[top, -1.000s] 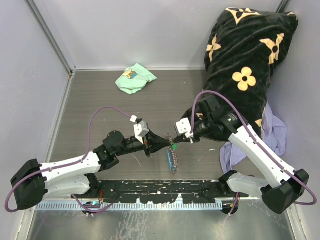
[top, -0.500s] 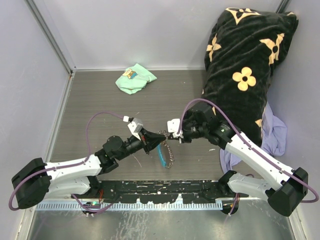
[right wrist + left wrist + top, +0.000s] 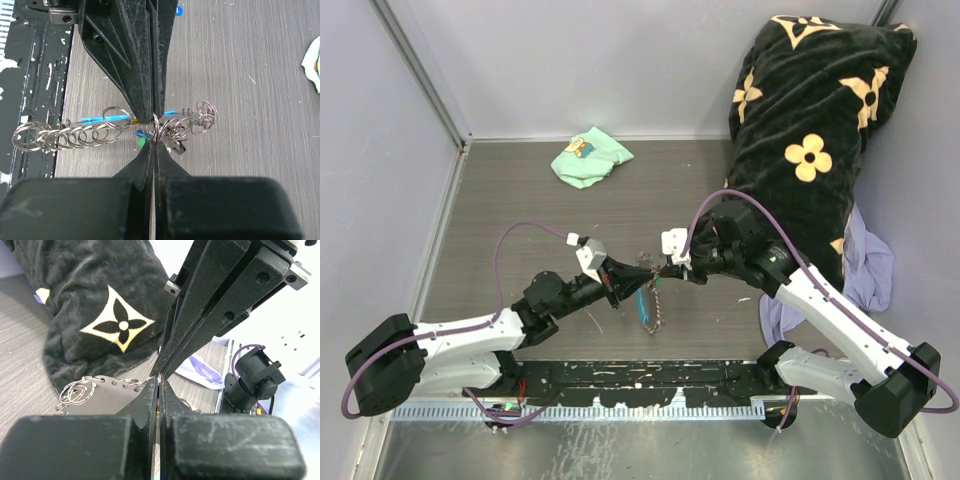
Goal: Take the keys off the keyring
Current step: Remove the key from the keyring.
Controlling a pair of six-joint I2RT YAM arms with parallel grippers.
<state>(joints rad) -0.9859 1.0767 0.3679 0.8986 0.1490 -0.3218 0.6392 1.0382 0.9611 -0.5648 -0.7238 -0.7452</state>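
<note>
Silvery keyring (image 3: pixel 156 122) is pinched tip to tip by my left claw (image 3: pixel 645 272) and right claw (image 3: pixel 667 268), both pressed together above the table (image 3: pixel 520 200). They have shifted left since a second ago. The keys (image 3: pixel 141 138) are mostly hidden behind my fingers. The chain (image 3: pixel 657 305) and blue fob (image 3: pixel 642 303) trail lengthwise toward my bases.
</note>
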